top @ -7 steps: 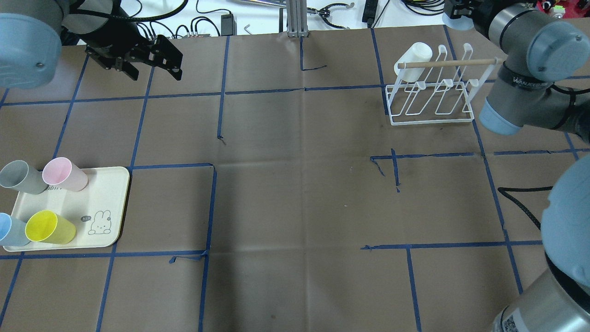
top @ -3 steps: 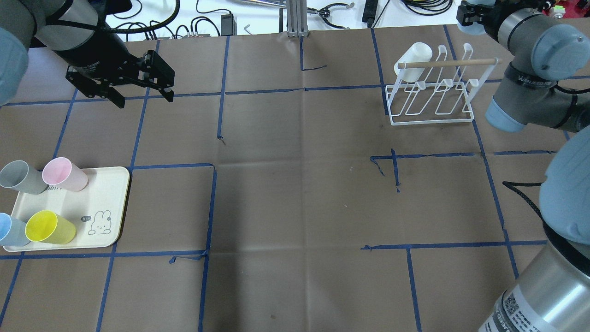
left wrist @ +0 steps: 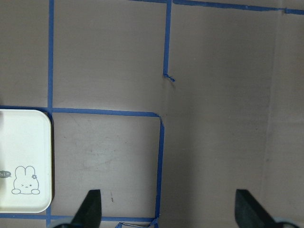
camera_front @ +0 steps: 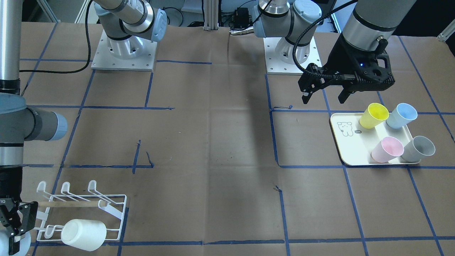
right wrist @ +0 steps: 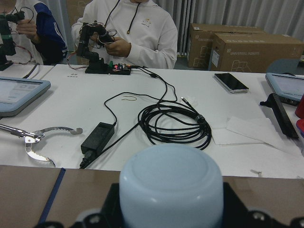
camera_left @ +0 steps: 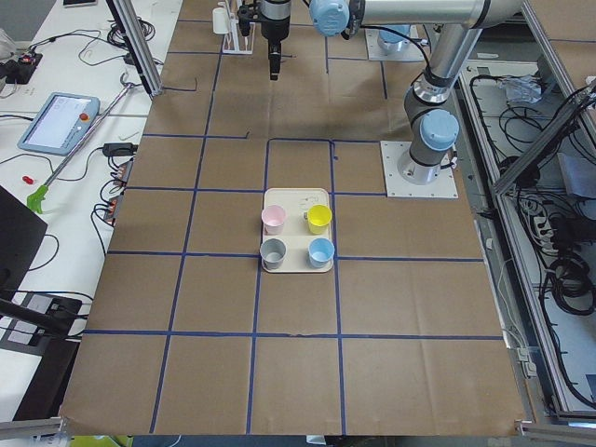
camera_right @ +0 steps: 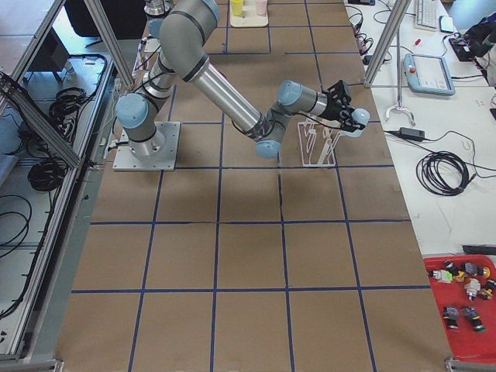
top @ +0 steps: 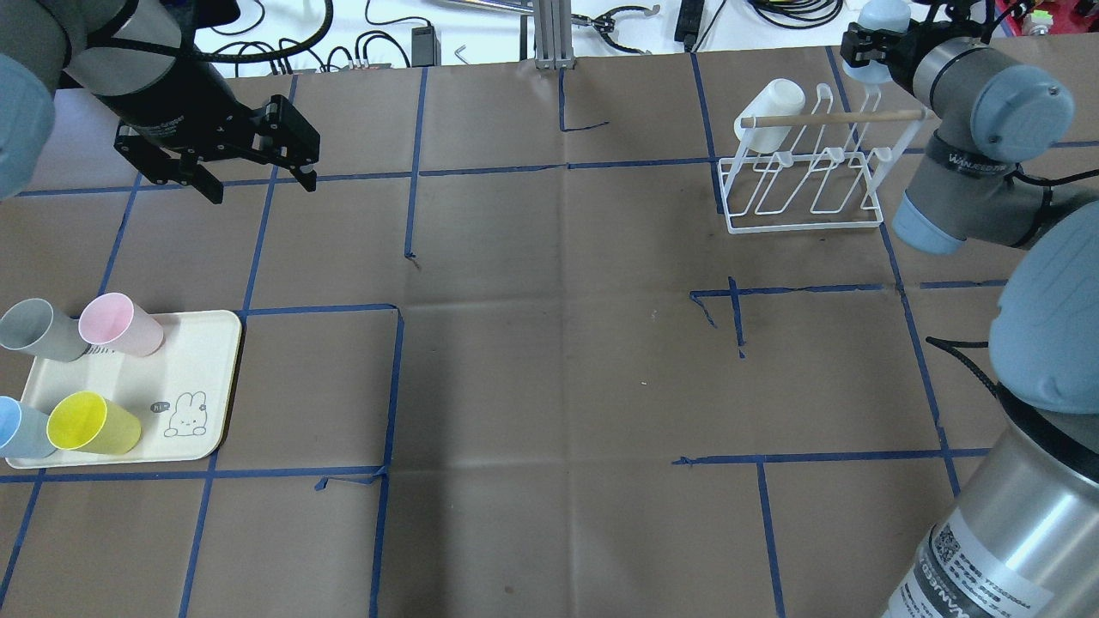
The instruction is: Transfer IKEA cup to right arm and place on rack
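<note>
A pale blue IKEA cup [right wrist: 171, 183] fills the bottom of the right wrist view, base toward the camera, with my right gripper [top: 863, 43] shut on it. That cup [top: 880, 15] hangs just beyond the far right corner of the white wire rack [top: 803, 193], past its wooden dowel. A white cup [top: 773, 103] lies over the rack's far left prong. My left gripper [top: 245, 163] hangs open and empty over the far left of the table, well beyond the tray [top: 202, 378]. Its two fingertips [left wrist: 90, 209] frame bare paper.
The cream tray [camera_front: 346, 149] with a bunny drawing holds pink [top: 120, 324], grey [top: 34, 330], yellow [top: 90, 422] and blue [top: 17, 429] cups. Blue tape lines cross the brown paper. Cables, tools and seated people are beyond the table's far edge.
My left gripper has moved nearer and leftward, staying open. The right wrist has swung the pale blue cup slightly right and farther from the camera, still behind the rack.
</note>
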